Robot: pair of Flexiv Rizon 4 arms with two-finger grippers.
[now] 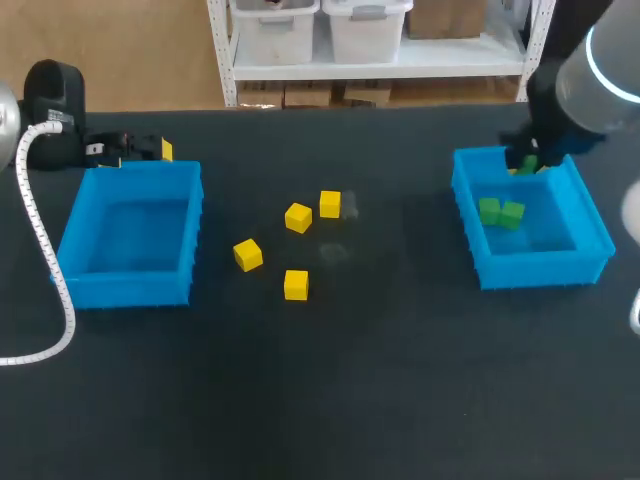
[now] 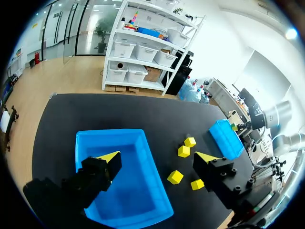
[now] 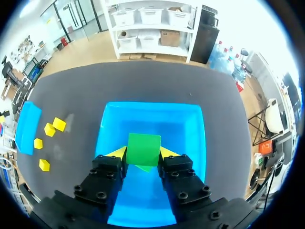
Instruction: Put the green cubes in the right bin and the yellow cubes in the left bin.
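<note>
Clamping a green cube (image 3: pixel 143 149) from two sides, the right gripper (image 3: pixel 143 153) has both yellow-tipped fingers pressed against opposite faces. Cube sits level between the fingers, held above the floor of the right bin (image 3: pixel 183 126). From the head view the gripper hangs over the bin's far edge.

Inside the same bin: two more green cubes (image 1: pixel 500 211), side by side and touching, resting on the floor toward the bin's left wall.

Left gripper (image 2: pixel 157 156): fingers spread wide, nothing between them or touching them. It hangs by the far rim of the left bin (image 2: pixel 119 136). No cubes in that bin as far as its floor shows.

Out on the black table (image 1: pixel 350 400), between the two bins and closer to the left one: four yellow cubes, loose.
- far pair (image 1: pixel 330 204) and (image 1: pixel 298 217), near each other, not touching
- one (image 1: pixel 248 254) nearer the left bin
- one (image 1: pixel 296 284) closest to the table's near edge

All four lie flat, well apart from either gripper.
</note>
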